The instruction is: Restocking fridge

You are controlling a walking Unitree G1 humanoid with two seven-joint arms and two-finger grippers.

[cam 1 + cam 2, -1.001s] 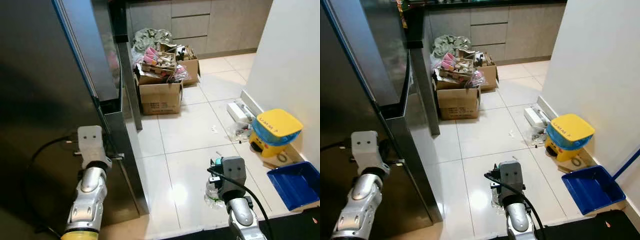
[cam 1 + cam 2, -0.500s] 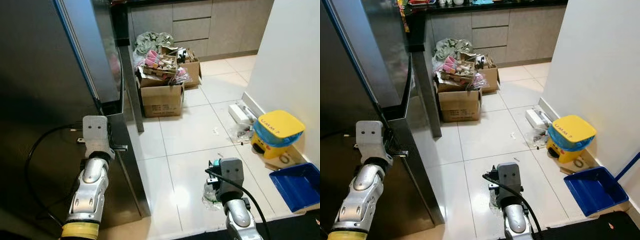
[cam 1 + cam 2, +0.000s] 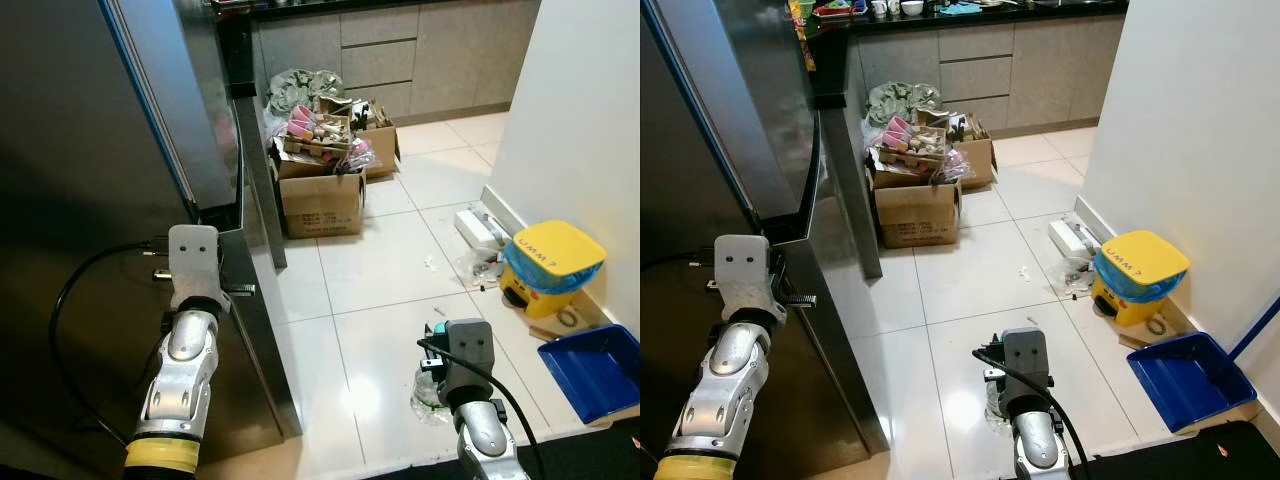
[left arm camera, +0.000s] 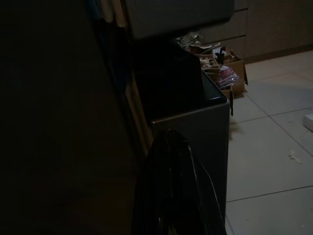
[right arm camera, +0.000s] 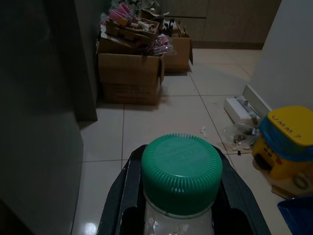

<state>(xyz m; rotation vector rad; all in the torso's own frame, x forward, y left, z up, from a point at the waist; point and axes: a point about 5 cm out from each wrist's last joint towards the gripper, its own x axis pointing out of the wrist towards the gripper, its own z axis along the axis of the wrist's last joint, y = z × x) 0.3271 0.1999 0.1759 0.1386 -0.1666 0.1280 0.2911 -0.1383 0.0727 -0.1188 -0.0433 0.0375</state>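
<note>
The dark steel fridge (image 3: 90, 200) fills the left side, its tall door edge (image 3: 255, 330) facing the tiled floor. My left gripper (image 3: 240, 290) is raised against that door edge, and in the dark left wrist view its black fingers (image 4: 171, 196) lie together just below the door's corner. Low at the front right, my right gripper (image 3: 435, 385) is shut on a clear plastic bottle (image 3: 428, 392). The bottle's green ribbed cap (image 5: 182, 171) sits between the two fingers in the right wrist view.
Cardboard boxes (image 3: 320, 195) heaped with clutter stand beside the fridge, before grey cabinets (image 3: 420, 50). Along the white wall (image 3: 580, 120) on the right sit a white box (image 3: 478, 225), a yellow-lidded bin (image 3: 553, 262) and a blue dustpan (image 3: 595, 365). Open tiles lie between.
My left arm has risen and reached a little further along the fridge door edge. The right gripper still holds the bottle low; the view has shifted slightly.
</note>
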